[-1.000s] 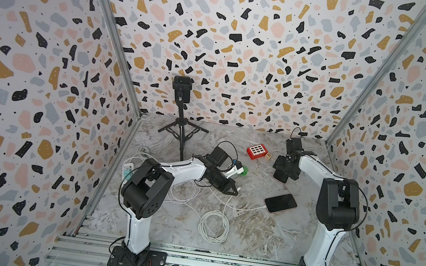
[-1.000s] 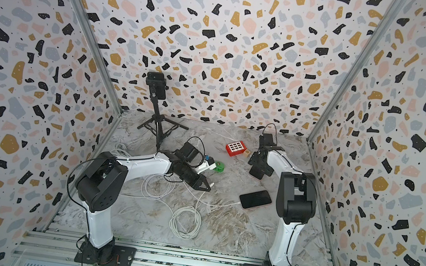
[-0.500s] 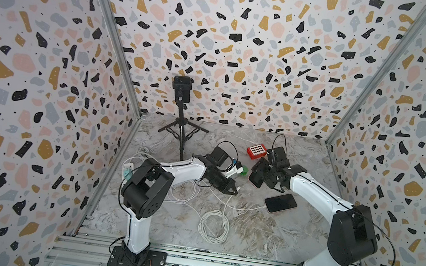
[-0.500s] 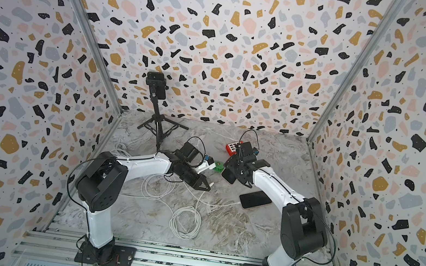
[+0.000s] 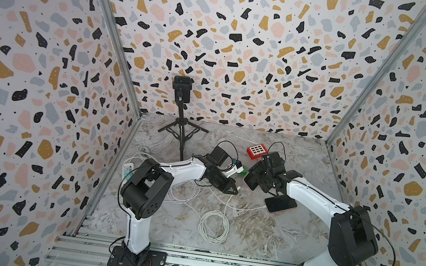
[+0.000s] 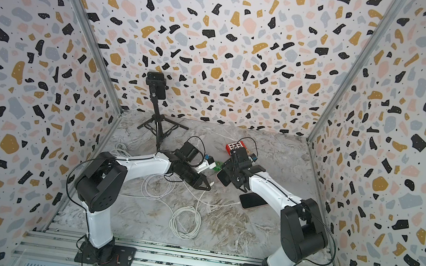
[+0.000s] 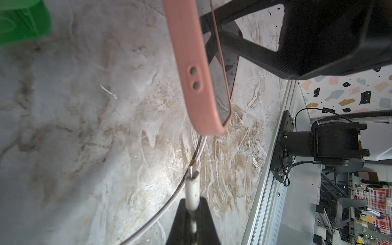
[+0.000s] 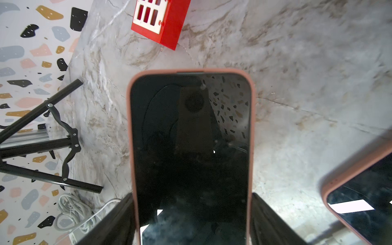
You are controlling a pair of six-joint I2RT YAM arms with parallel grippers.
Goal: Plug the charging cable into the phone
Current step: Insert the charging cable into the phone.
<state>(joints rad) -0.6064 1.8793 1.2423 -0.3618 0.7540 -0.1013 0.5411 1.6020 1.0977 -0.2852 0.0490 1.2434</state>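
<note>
My right gripper (image 8: 191, 212) is shut on a phone (image 8: 191, 137) in a pink case, gripping its two long sides with the dark screen facing the wrist camera. In both top views this phone (image 5: 251, 180) (image 6: 223, 177) hangs above the table's middle, just right of my left gripper (image 5: 234, 190) (image 6: 206, 187). My left gripper (image 7: 193, 212) is shut on the white plug (image 7: 192, 191) of the charging cable. The plug's metal tip points at the phone's pink edge (image 7: 195, 74) and stands apart from it.
A second pink-cased phone (image 5: 280, 205) lies flat on the marble table under my right arm. A coil of white cable (image 5: 213, 225) lies in front. A red box (image 5: 257, 151), a green piece (image 5: 243, 171) and a camera tripod (image 5: 182, 129) stand behind.
My right arm has swung from the back right to the middle with the phone and now holds it next to my left gripper. The left arm has stayed put.
</note>
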